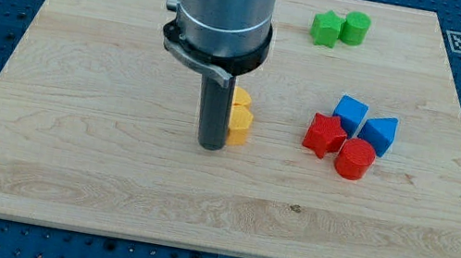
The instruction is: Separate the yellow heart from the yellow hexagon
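My tip (211, 145) stood on the wooden tabletop (93, 162) a little left of centre, touching or just beside the left face of the front yellow block (240, 123). A second yellow block (241, 98) sat directly behind it, toward the view's top, and the two touched. The rod hid the left part of both, so I could not tell which was the heart and which the hexagon. The arm carried no jaws, only the rod, so there was nothing to spread or pinch.

To the view's right of the yellow pair lay a gap of bare wood, then a tight cluster: a red star (324, 134), a red cylinder (355, 158), a blue cube (351, 112) and a blue block (381, 134) of wedge-like shape. Near the top edge sat a green star-like block (326, 28) touching a green cylinder (355, 27).

The tabletop's whole left half was open up to its left edge, and a broad open strip ran along the bottom edge. The yellow blocks were well away from every edge.
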Action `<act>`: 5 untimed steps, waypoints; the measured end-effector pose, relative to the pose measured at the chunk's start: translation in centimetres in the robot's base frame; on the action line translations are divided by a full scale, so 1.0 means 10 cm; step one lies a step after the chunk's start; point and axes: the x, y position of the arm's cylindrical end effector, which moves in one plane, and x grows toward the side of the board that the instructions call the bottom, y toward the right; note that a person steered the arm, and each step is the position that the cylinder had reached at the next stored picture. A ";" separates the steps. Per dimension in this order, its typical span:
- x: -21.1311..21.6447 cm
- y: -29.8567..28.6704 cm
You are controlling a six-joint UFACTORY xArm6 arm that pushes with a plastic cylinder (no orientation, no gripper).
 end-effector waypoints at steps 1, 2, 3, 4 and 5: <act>-0.16 0.00; -0.26 0.03; -0.39 0.13; -0.54 0.29; -0.76 0.40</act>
